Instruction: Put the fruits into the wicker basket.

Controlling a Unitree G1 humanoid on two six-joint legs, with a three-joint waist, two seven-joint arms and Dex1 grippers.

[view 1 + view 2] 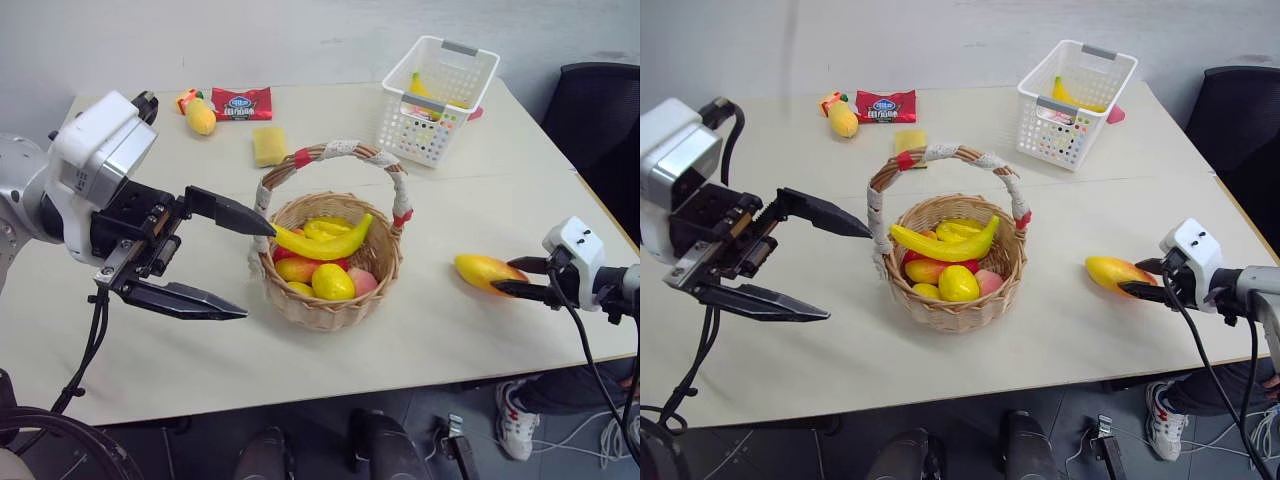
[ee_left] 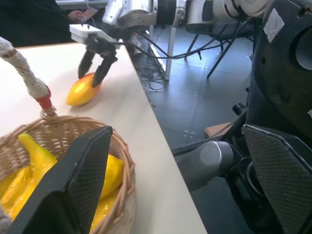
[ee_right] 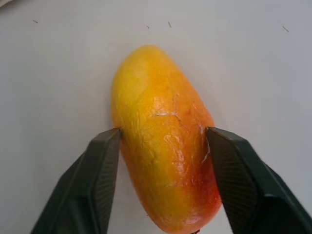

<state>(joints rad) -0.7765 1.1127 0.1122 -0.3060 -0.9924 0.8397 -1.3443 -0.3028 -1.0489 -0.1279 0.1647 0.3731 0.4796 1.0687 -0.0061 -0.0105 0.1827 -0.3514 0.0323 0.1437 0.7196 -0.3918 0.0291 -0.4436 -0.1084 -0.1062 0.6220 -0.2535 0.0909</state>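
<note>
As our right gripper [image 3: 163, 141] pinches the yellow-orange, red-tipped toy mango [image 3: 163, 136] across its width, the round tan wicker basket [image 1: 330, 305] lies leftward, nearer our spread left gripper [image 1: 235, 265].

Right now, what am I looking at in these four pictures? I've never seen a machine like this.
It is a two-armed robot, each arm ending in a gripper with two black fingers. Two pictures come from cameras in its head, looking down on a table; the other two come from cameras on its wrists. The left gripper hangs open beside the wicker basket, which already holds a banana and other fruit. The right gripper has its fingers against both sides of a mango lying on the table. Farther back are a white basket, a red packet, a sponge and another mango.
</note>
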